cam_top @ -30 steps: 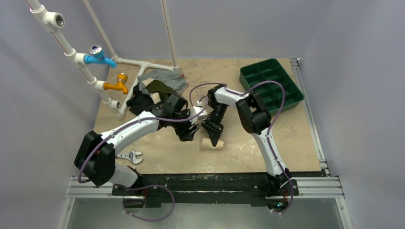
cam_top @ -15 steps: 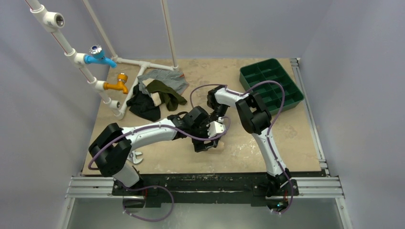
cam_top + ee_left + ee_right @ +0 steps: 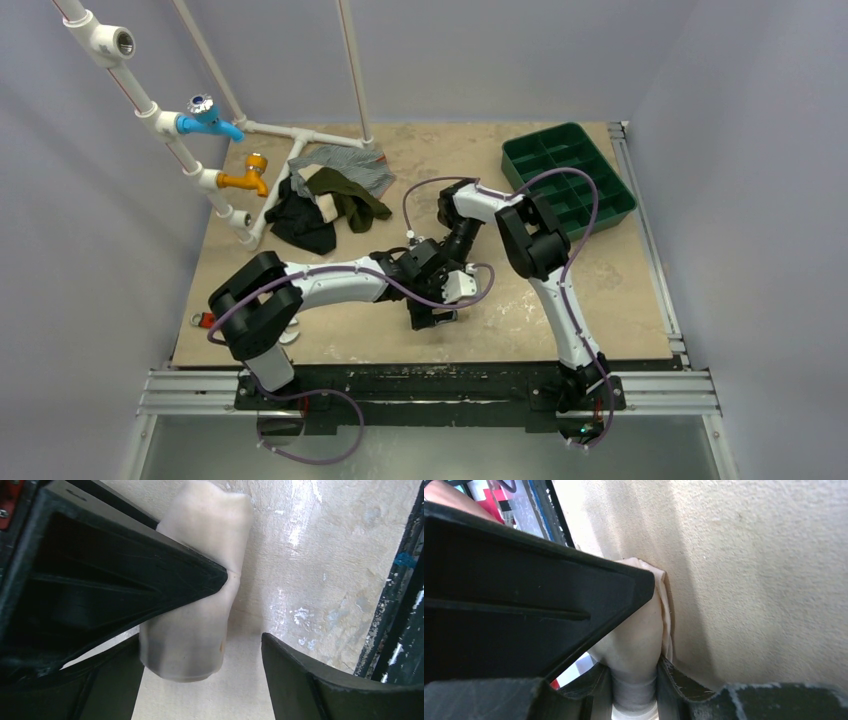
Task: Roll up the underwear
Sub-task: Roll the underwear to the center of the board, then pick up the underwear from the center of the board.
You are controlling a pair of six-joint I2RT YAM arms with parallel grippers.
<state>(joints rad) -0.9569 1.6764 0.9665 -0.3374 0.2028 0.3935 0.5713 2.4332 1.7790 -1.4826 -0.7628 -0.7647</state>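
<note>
The underwear point(image 3: 197, 580) is a pale beige roll lying on the tan table. In the left wrist view it lies between my left gripper's point(image 3: 200, 645) open jaws, close to the left finger point(image 3: 112, 685) and apart from the right one. My right gripper point(image 3: 635, 670) is shut on the middle of the roll point(image 3: 639, 630), a finger on each side. In the top view both grippers meet at the table's near middle, left point(image 3: 432, 308) and right point(image 3: 452, 272), and hide the roll.
A green compartment tray point(image 3: 568, 178) stands at the back right. A pile with an olive-green garment point(image 3: 345, 197), a grey striped one point(image 3: 345, 160) and black cloth point(image 3: 300, 222) lies back left, by white pipes with taps point(image 3: 205, 115). The black front rail point(image 3: 395, 605) is close by.
My left arm has swung right and nearer, bringing its open gripper around the roll. My right gripper has stayed at the roll and my left gripper now covers it from above.
</note>
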